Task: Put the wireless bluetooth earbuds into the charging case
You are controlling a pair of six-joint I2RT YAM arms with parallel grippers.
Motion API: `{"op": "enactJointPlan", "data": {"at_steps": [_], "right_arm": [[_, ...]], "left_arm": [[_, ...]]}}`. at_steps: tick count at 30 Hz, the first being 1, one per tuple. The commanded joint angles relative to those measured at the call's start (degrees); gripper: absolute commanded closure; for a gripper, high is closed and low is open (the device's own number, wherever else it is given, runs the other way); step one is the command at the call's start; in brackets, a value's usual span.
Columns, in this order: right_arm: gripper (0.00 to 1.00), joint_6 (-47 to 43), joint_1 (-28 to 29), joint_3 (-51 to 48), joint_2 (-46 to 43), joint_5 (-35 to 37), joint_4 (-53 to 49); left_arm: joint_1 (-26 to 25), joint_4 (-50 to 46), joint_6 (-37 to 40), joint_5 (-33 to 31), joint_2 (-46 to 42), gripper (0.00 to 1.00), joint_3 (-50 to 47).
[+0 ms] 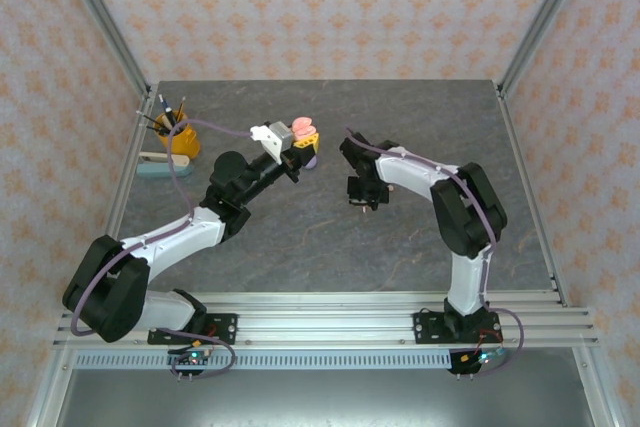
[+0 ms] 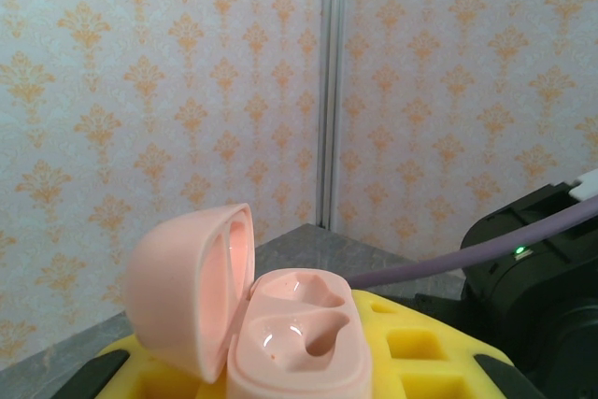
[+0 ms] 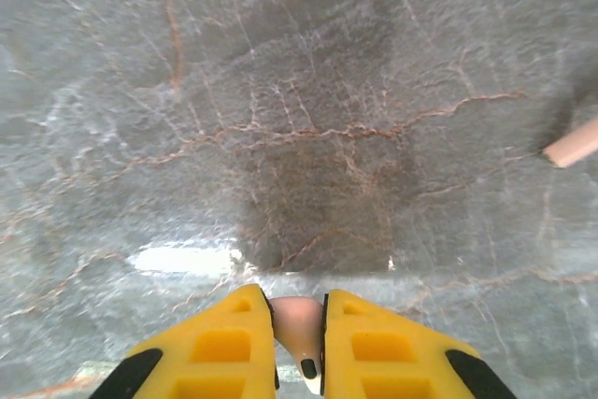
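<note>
Pink case [image 2: 294,334], lid open, sits clamped in the left tool [image 1: 298,150], raised likely to receive the pink earbud [image 3: 297,324] the right tool [image 3: 299,348] pinches above the surface [image 3: 280,91]

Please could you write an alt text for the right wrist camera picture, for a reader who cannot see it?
The yellow two-finger right gripper is shut on a small salmon-pink earbud with a dark spot, above a grey veined stone table. A salmon-pink rod-shaped piece lies at the right edge, cut off by the frame.
</note>
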Motion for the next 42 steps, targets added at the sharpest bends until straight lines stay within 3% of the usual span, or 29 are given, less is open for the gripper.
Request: {"op": "enactJointPlan", "data": {"at_steps": [1,14,23,29,42], "right_arm": [[0.86,0.0,0.0,-0.3,-6.1,2.5,1.9],[0.86,-2.4,-0.5,10.3,-22.8,5.3,0.6],[0.85,-6.3,-0.8,22.1,-28.2,4.3,2.2],[0.85,-9.4,-0.8,24.3,-30.8,-3.5,8.0],[0.84,-13.3,0.0,12.9,-35.6,-18.9,25.0]], "left_arm": [[0.4,0.3,0.0,0.4,-0.7,1.00,2.0],[0.4,-0.9,0.6,2.2,-0.1,1.00,3.6],[0.1,-2.4,0.7,5.7,1.9,1.00,6.4],[-0.8,-4.0,1.3,8.4,4.2,1.00,9.7],[-3.1,-5.4,1.8,11.2,7.9,1.00,16.1]]}}
